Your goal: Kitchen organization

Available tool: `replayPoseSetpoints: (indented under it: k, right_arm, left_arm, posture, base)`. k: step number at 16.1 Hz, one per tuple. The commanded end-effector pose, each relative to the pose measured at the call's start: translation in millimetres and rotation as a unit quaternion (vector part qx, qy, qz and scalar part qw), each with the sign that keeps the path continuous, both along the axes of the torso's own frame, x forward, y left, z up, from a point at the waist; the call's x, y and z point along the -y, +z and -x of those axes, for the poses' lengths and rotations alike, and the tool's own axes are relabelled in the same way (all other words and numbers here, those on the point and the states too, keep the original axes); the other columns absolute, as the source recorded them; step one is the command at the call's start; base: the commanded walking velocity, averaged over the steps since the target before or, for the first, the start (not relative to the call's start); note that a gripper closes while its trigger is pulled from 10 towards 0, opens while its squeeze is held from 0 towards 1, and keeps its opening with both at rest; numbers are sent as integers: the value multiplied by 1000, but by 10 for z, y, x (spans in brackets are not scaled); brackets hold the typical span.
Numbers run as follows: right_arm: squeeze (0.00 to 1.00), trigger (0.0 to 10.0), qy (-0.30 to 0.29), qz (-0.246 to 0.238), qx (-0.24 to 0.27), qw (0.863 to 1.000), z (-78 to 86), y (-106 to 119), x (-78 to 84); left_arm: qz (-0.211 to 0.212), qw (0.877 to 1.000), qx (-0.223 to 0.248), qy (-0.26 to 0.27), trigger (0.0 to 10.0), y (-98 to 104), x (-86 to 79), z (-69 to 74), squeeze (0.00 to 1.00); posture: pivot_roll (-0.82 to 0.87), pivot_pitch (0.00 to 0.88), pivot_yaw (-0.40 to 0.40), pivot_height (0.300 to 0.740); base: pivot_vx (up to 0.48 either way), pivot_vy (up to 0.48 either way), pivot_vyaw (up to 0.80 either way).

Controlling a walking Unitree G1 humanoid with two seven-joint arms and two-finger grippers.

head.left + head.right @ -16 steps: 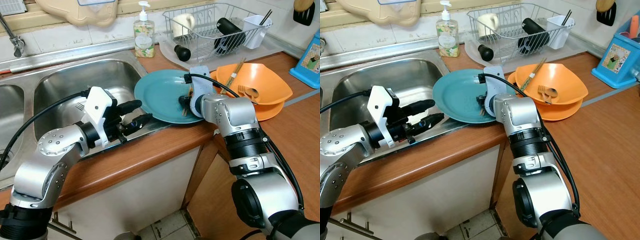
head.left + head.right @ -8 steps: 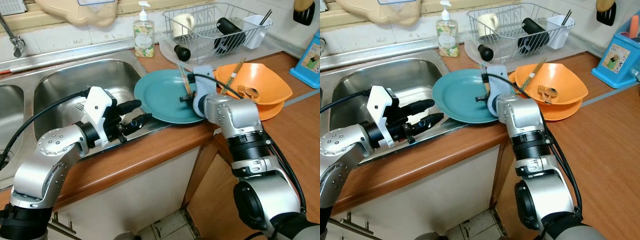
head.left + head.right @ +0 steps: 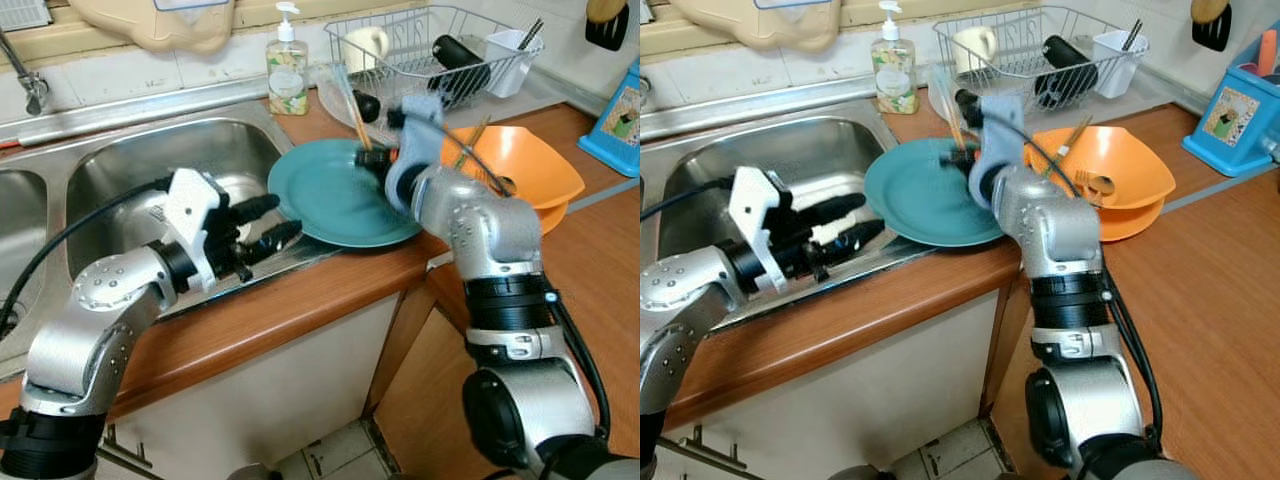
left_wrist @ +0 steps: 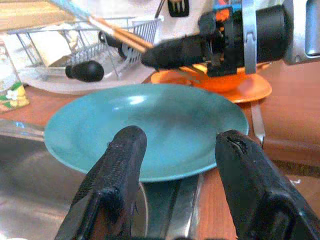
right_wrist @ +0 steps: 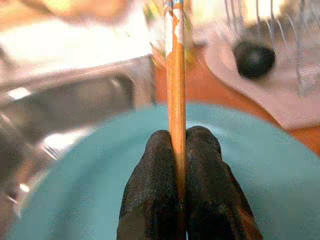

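Right wrist view: the right tool pinches chopsticks above the teal plate. Left tool gapes wide before that plate. Stowing remains; orange bowls beyond hold more cutlery.

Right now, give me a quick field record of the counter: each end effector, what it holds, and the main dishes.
right end effector: shut on chopsticks, raised above the teal plate
left end effector: open, holding nothing, by the near edge of the teal plate at the sink rim
teal plate: on the counter, overhanging the sink
orange bowls: stacked, on the robot's right of the teal plate, utensils inside
dish rack: behind the plate, holds a mug and other items
soap bottle: upright behind the sink
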State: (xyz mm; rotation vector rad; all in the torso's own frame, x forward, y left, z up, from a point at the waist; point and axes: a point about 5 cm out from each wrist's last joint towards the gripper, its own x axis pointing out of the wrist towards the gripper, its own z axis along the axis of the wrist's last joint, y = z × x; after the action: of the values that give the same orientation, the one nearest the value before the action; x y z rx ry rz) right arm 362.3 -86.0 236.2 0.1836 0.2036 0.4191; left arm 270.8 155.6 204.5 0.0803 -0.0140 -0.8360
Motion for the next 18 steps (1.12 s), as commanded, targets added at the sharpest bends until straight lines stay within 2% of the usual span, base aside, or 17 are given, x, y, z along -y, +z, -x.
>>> replayPoseSetpoints:
  k: [1,3,6,8,9,11,12,13,15,16,17,18]
  right_arm:
    - [0,0,20,-36,36,999,51,97,29]
    - [0,0,41,-52,67,996,107,137,65]
    - [0,0,123,-70,115,983,353,92,135]
    - [0,0,172,-62,123,975,486,-1,140]
    - [0,0,214,-60,127,967,598,-68,123]
    - [0,0,263,-47,129,955,717,-134,71]
    - [0,0,274,-44,129,952,740,-146,55]
    - [0,0,304,-34,129,943,804,-174,-3]
    - [0,0,323,-34,132,937,853,-180,-52]
    - [0,0,326,-34,137,935,862,-175,-64]
    - [0,0,326,-34,140,934,862,-172,-66]
    - [0,0,327,-33,141,934,863,-172,-66]
  left_arm:
    - [13,1000,9,5,10000,79,-15,-20,0]
    - [33,999,5,4,10000,95,-1,-31,0]
    - [134,991,-9,-28,10000,183,104,-61,0]
    - [197,979,-29,-52,10000,211,143,-90,0]
    - [247,966,-44,-60,10000,222,147,-136,0]
    - [294,951,-62,-77,10000,218,170,-179,0]
    - [300,948,-65,-83,10000,219,180,-183,0]
    - [306,944,-77,-98,7294,198,229,-192,0]
    - [311,940,-94,-106,5059,145,283,-212,0]
    - [312,939,-104,-101,2863,105,298,-236,0]
    - [313,938,-109,-97,2353,85,303,-253,0]
    - [315,938,-112,-96,1373,74,304,-263,0]
  posture:
    - [-86,0,34,740]
    - [-82,0,31,740]
    - [-84,0,30,740]
    - [-90,0,38,740]
    - [-98,0,47,740]
    - [-100,0,51,740]
    - [-100,0,51,740]
    - [-100,0,52,740]
    - [-99,0,52,740]
    - [-99,0,52,740]
    - [-101,0,53,740]
    - [-101,0,53,740]
  base:
    - [0,0,0]
    - [0,0,0]
    - [0,0,0]
    - [0,0,0]
    - [0,0,0]
    - [0,0,0]
    - [0,0,0]
    - [0,0,0]
    - [0,0,0]
    - [0,0,0]
    - [0,0,0]
    - [0,0,0]
